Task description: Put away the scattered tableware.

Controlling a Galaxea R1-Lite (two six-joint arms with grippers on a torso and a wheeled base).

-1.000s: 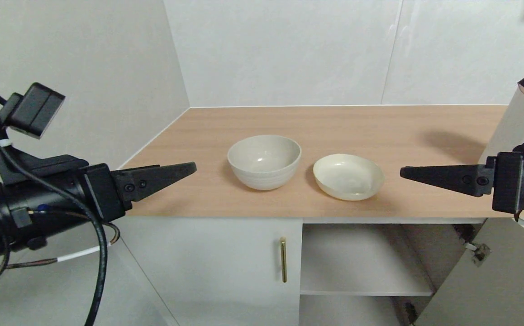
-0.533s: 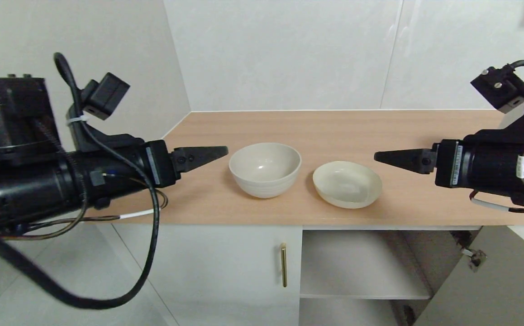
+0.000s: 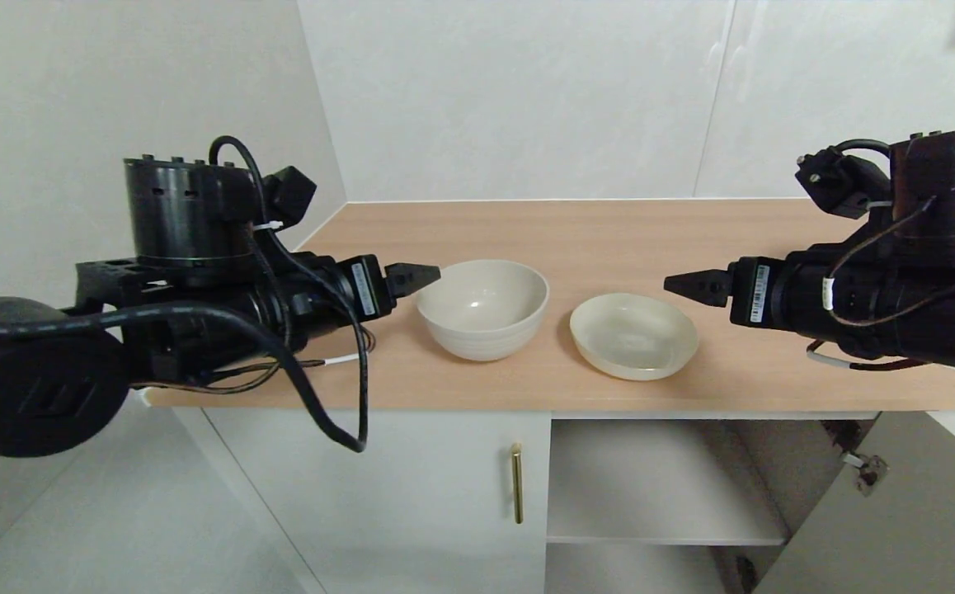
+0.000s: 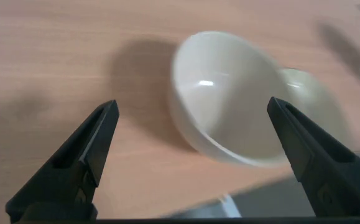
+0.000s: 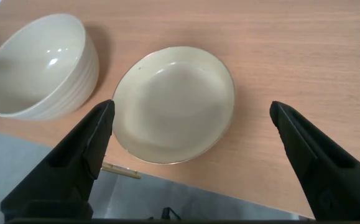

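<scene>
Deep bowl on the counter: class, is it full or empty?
Empty: the deep bowl stands upright on the counter, its bare inside showing.

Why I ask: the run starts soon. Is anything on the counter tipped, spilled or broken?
Nothing stands out. The bowl and the shallow dish sit upright and apart on the counter, with no spill or visible cracks. The cabinet door below the dish stands open, which suits putting them away.

From my left wrist, the shallow dish [image 4: 313, 102] hides mostly behind the deep bowl [image 4: 226, 93] (both smeared); my fingers [image 4: 80, 168] are cropped.
</scene>
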